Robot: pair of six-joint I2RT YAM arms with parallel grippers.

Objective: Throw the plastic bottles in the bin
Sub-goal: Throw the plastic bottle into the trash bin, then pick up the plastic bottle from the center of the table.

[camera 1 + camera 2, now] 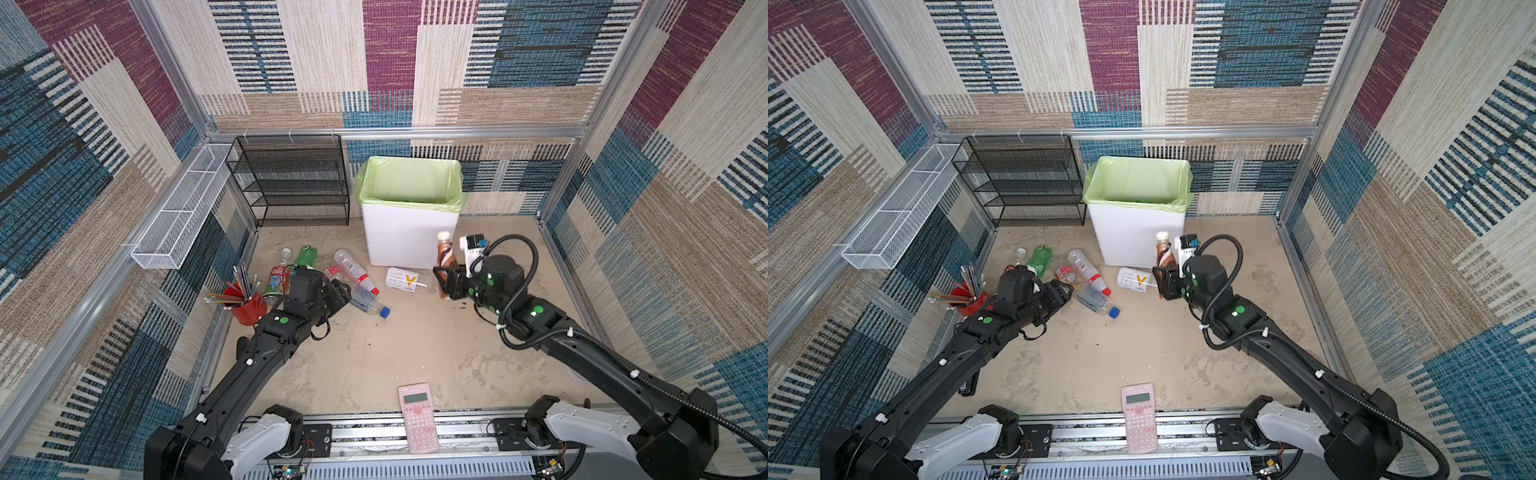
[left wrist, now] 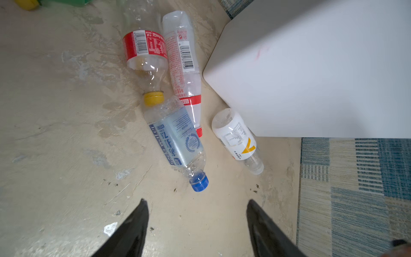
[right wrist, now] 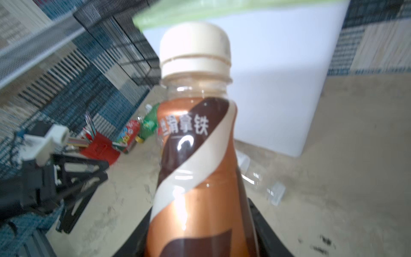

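Note:
My right gripper (image 1: pixel 446 283) (image 3: pixel 198 222) is shut on a brown-labelled plastic bottle (image 1: pixel 445 257) (image 3: pixel 200 155) with a cream cap, held upright just in front of the white bin (image 1: pixel 399 241) (image 3: pixel 278 77) with its green liner. Several other bottles lie on the floor left of the bin: a blue-capped one (image 2: pixel 178 142), a red-capped one (image 2: pixel 184 66), a yellow-capped one (image 2: pixel 146 55), a white-labelled one (image 2: pixel 235 138) and a green one (image 1: pixel 306 255). My left gripper (image 1: pixel 343 289) (image 2: pixel 196 201) hangs open and empty just short of the blue cap.
A red pencil cup (image 1: pixel 249 309) stands by my left arm, with a colourful-labelled bottle (image 1: pixel 277 280) behind it. A pink calculator (image 1: pixel 417 415) lies at the front edge. A black mesh rack (image 1: pixel 291 183) and a white wire basket (image 1: pixel 183 212) are at the back left.

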